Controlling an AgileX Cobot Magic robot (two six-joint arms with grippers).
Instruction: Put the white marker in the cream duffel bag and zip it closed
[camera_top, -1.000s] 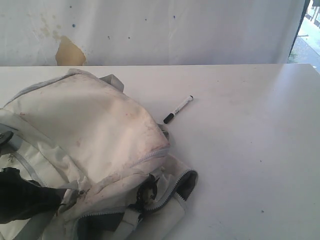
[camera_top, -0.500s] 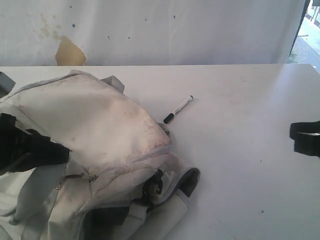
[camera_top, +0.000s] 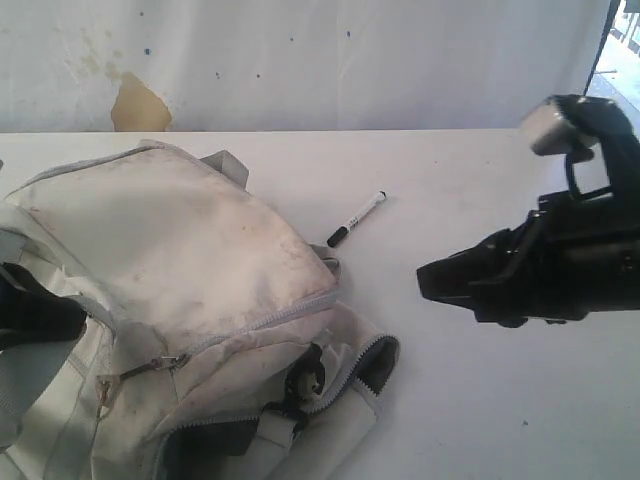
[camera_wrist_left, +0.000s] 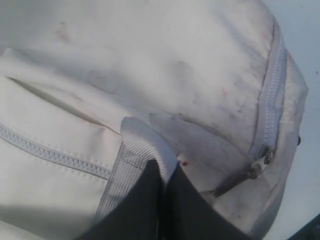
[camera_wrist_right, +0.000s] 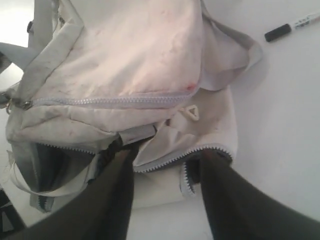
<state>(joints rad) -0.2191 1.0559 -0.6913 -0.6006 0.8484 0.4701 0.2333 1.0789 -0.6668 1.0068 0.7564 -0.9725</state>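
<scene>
The white marker (camera_top: 356, 219) lies bare on the worktop (camera_top: 500, 180), just beside the cream duffel bag (camera_top: 190, 260). It rests on a slant, black cap toward the bag and pale end pointing away. From the right claw (camera_top: 432, 280) it sits farther back and over toward the bag, so the right arm looks the nearer one for the pickup. That arm reaches in high from the right, claw released with its fingers (camera_wrist_right: 112, 200) spread. The left claw (camera_wrist_left: 162, 200) is clenched, seemingly pinching the bag's grey strap (camera_wrist_left: 131, 150).
</scene>
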